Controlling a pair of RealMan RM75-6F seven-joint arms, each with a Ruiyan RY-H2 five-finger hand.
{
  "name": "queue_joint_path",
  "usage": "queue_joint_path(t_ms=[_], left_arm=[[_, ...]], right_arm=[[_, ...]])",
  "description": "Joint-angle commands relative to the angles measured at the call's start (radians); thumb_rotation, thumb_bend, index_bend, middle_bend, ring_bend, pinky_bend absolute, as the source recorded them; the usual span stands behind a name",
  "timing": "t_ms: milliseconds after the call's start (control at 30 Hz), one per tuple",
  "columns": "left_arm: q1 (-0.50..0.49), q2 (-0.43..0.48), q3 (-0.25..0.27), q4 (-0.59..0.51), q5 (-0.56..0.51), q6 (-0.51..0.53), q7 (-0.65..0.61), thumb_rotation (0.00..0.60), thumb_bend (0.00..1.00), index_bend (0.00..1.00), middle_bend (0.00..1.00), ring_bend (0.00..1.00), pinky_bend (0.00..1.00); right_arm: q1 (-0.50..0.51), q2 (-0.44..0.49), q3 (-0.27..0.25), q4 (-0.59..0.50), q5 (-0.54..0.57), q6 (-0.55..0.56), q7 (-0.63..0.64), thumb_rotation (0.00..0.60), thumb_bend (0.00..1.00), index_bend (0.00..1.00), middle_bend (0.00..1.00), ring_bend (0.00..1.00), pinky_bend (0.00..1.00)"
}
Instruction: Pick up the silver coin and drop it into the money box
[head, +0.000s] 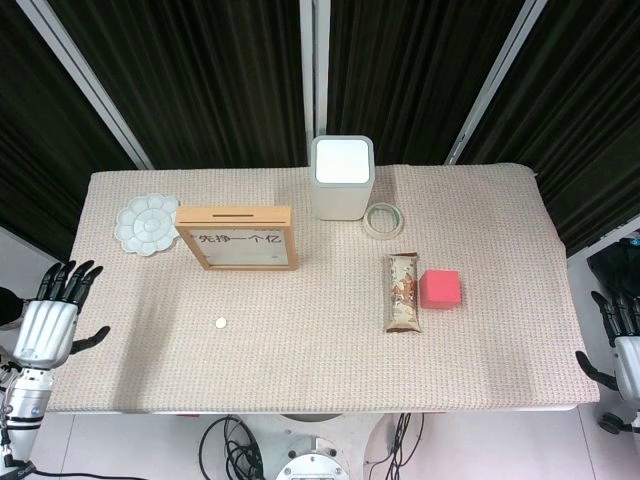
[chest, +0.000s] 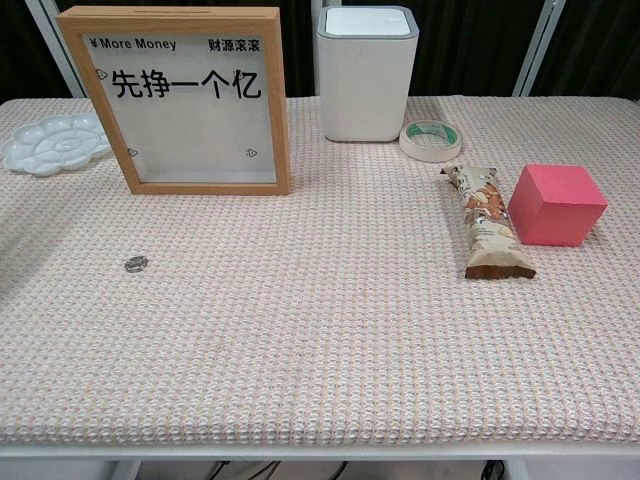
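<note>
A small silver coin (head: 221, 323) (chest: 136, 263) lies flat on the woven tablecloth, left of centre. Behind it stands the money box (head: 238, 238) (chest: 190, 100), a wooden frame with a clear front, printed characters and a slot in its top edge. My left hand (head: 55, 315) hangs off the table's left edge, fingers spread and holding nothing, well left of the coin. My right hand (head: 622, 335) shows only partly at the right edge of the head view, fingers apart, nothing in it. Neither hand appears in the chest view.
A white flower-shaped palette (head: 146, 223) (chest: 55, 143) sits left of the money box. A white bin (head: 342, 177) (chest: 367, 72), a tape roll (head: 384, 219) (chest: 431, 140), a snack bar (head: 403, 292) (chest: 487, 220) and a pink cube (head: 440, 288) (chest: 555, 204) occupy the right half.
</note>
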Motion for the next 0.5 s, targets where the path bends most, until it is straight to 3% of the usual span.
queue_joint_path(t_ms=[33,333,500], left_arm=[[0.002,0.004,-0.001,-0.006,0.002,0.002,0.004,0.6,0.15,0.1,0.05,0.0,0.0],[0.002,-0.011,0.019,-0.023,0.031,-0.011,0.028,0.6,0.15,0.1,0.05,0.0,0.0],[-0.023,-0.082,0.039,0.007,0.099,-0.02,0.038,0.6,0.14,0.13,0.05,0.0,0.0]], right_arm=[[-0.001,0.0,-0.002,0.002,-0.002,0.001,0.001,0.6,0.2,0.0,0.0,0.0,0.0],[-0.007,0.002,-0.002,0.008,-0.005,0.014,0.014,0.6,0.2,0.0,0.0,0.0,0.0],[-0.007,0.007,0.003,0.009,0.008,0.009,0.022,0.6,0.2,0.0,0.0,0.0,0.0]])
